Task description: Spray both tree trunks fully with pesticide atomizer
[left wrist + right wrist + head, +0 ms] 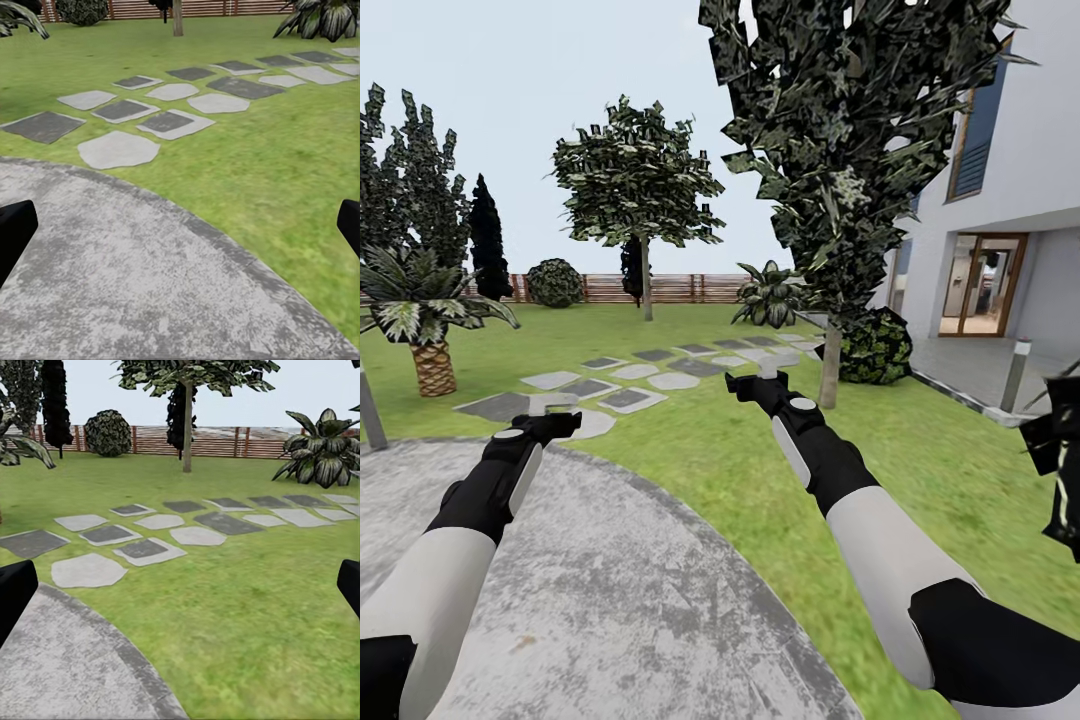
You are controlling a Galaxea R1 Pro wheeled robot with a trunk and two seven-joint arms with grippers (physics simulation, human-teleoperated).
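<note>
Green lawn [710, 470] is lying ahead as both empty grippers, left [550, 405] and right [757, 378], are hanging wide open, leaving both trees [830, 365] unsprayed.

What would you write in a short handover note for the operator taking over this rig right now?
Left gripper: open, empty, over the grey paved circle.
Right gripper: open, empty, over the lawn.
Nearer tree's trunk is just ahead of the right arm; farther tree's trunk is across the stepping stones, near the fence.
Done: nothing held.
Left: find and pick up the atomizer, spray both trunks.
</note>
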